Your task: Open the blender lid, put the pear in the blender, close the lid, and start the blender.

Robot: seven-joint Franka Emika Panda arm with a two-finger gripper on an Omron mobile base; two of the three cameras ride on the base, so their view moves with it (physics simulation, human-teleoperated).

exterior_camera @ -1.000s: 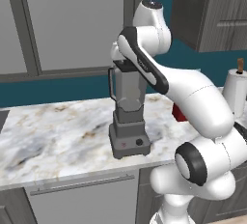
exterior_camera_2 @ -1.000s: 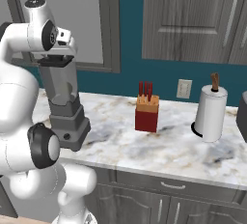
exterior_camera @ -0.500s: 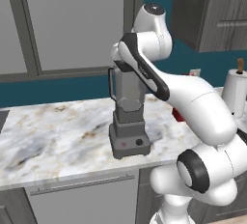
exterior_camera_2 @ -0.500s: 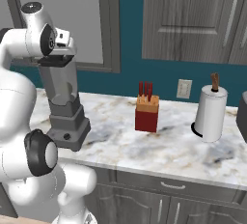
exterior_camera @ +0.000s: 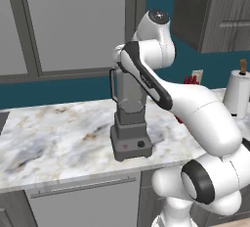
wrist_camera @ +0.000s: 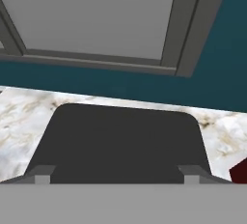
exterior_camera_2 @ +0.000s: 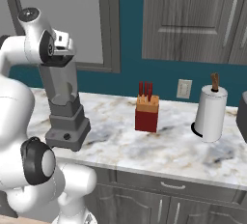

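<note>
Blender lid (wrist_camera: pixel 125 141) sits on the blender (exterior_camera: pixel 129 118) directly below the gripper (wrist_camera: pixel 117 178), fingers spread either side, so every task step remains.

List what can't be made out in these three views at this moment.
- Blender lid: hand view shows a dark square surface; whether it's seated or lifted is unclear. In both base views the arm covers the jar top.
- Gripper: only two fingertips show, spread wide; contact with the lid can't be judged.
- Blender contents: left base view, jar too murky to tell.
- Knife block: left base view, mostly behind the arm.
</note>
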